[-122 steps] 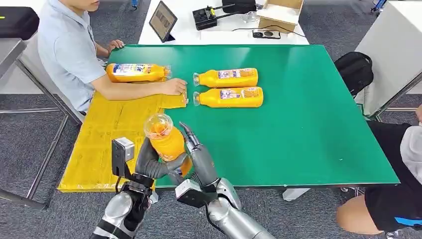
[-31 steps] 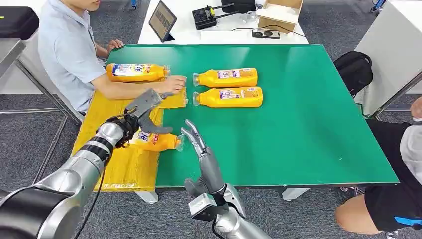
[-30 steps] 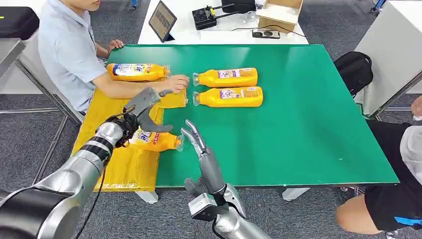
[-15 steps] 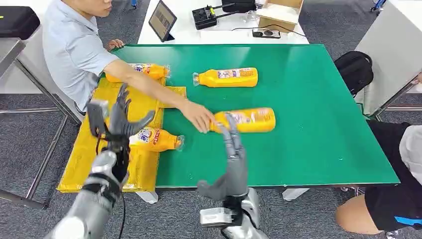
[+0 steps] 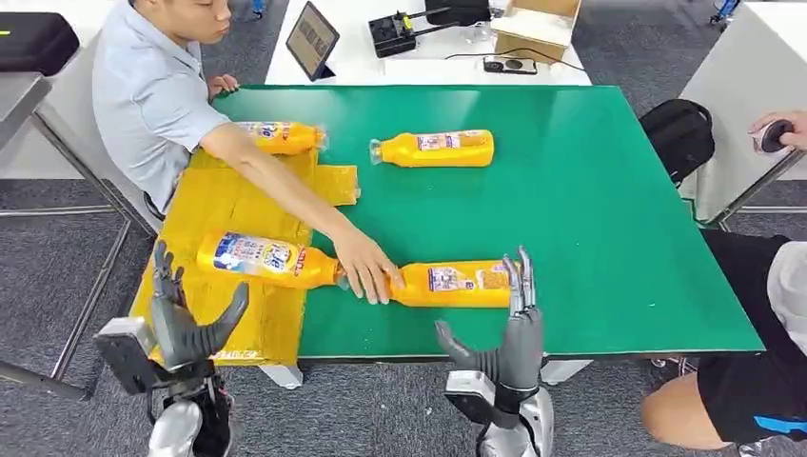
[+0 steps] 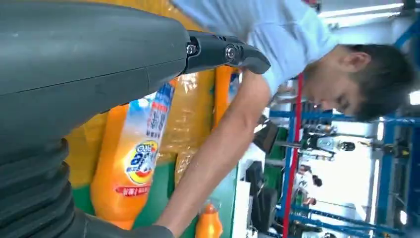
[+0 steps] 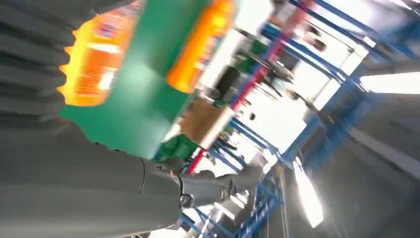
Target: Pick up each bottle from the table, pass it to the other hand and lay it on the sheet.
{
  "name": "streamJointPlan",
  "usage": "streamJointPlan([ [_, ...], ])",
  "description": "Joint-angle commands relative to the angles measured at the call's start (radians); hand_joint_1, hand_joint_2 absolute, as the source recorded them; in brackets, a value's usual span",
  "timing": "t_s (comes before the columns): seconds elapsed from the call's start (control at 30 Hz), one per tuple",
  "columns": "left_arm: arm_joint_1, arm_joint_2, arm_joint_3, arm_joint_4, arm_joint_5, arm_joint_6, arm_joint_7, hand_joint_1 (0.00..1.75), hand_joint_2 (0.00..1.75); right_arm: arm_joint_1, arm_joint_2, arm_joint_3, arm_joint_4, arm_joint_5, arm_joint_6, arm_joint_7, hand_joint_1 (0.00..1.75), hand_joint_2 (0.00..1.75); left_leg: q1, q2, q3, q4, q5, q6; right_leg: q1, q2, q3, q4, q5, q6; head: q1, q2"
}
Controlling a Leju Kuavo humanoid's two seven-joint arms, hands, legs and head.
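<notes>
Person's arm (image 5: 276, 186) hides far bottle's (image 5: 284, 138) base.

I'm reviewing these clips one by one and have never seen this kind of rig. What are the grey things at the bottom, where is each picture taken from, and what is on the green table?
The grey things are a humanoid robot's two hands. The wide picture is from its head, looking down: the left robot hand and right robot hand are both raised at the near edge of the table, fingers spread, holding nothing. The other two pictures come from cameras at its wrists, so they look tilted.

Four orange bottles lie on their sides. Two are on the yellow sheet: the near bottle and the far bottle. One lies mid-table. A seated person's hand touches the fourth bottle, just in front of the right robot hand.
</notes>
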Motion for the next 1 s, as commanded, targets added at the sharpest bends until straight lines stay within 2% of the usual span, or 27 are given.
streamJointPlan([
  [0.03, 0.021, 0.009, -0.089, -0.054, -0.16, 0.091, 0.044, 0.0, 1.75, -0.259, -0.094, -0.06, 0.445, 0.123, 0.025, 0.13, 0.0, 1.75, 0.0, 0.003, 0.004, -0.001, 0.0, 0.002, 0.001, 0.002, 0.004, -0.002, 0.001, -0.001, 0.0, 0.0],
  [0.27, 0.017, 0.01, -0.086, -0.048, -0.16, 0.094, 0.045, 0.0, 1.75, -0.255, -0.092, -0.056, 0.443, 0.127, 0.022, 0.134, 0.0, 1.75, 0.0, 0.0, 0.003, -0.001, 0.001, 0.003, 0.0, 0.0, 0.004, -0.001, 0.0, -0.001, 0.0, 0.0],
  [0.3, 0.014, 0.008, -0.085, -0.042, -0.161, 0.091, 0.067, 0.0, 1.75, -0.275, -0.101, -0.036, 0.471, 0.156, 0.061, 0.182, 0.0, 1.75, 0.0, 0.001, 0.006, -0.001, 0.0, 0.003, 0.001, 0.0, 0.006, -0.002, 0.0, -0.002, 0.0, 0.0],
  [0.4, -0.009, 0.005, -0.086, -0.011, -0.198, 0.122, 0.073, 0.0, 1.75, -0.34, -0.105, 0.0, 0.56, 0.2, 0.113, 0.233, 0.0, 1.75, 0.0, 0.002, 0.005, -0.001, 0.0, 0.003, 0.001, 0.001, 0.005, -0.001, 0.0, -0.002, 0.0, 0.0],
  [0.43, -0.022, 0.004, -0.088, 0.001, -0.204, 0.127, 0.073, 0.0, 1.75, -0.358, -0.102, 0.01, 0.587, 0.223, 0.088, 0.232, 0.0, 1.75, 0.0, 0.003, 0.005, -0.001, 0.0, 0.003, 0.0, 0.001, 0.005, -0.001, 0.001, -0.002, 0.0, 0.0],
  [0.6, -0.055, 0.012, -0.106, 0.035, -0.219, 0.122, 0.093, 0.0, 1.75, -0.427, -0.096, 0.036, 0.681, 0.257, 0.118, 0.31, 0.0, 1.75, 0.0, 0.002, 0.005, -0.001, 0.001, 0.003, 0.0, 0.0, 0.004, -0.001, 0.001, -0.002, 0.0, 0.0],
  [0.87, -0.047, 0.015, -0.108, 0.049, -0.265, 0.116, 0.117, 0.0, 1.75, -0.437, -0.112, 0.053, 0.723, 0.326, 0.155, 0.407, 0.0, 1.75, 0.0, 0.0, 0.006, -0.002, 0.001, 0.003, 0.001, -0.001, 0.007, -0.002, 0.0, -0.002, 0.0, 0.0],
  [1.0, -0.047, 0.02, -0.111, 0.054, -0.252, 0.064, 0.165, 0.0, 1.75, -0.455, -0.123, 0.097, 0.756, 0.415, 0.208, 0.521, 0.0, 1.75, 0.0, 0.0, 0.007, -0.002, 0.001, 0.003, 0.0, -0.001, 0.007, -0.002, 0.0, -0.002, 0.0, 0.0],
])
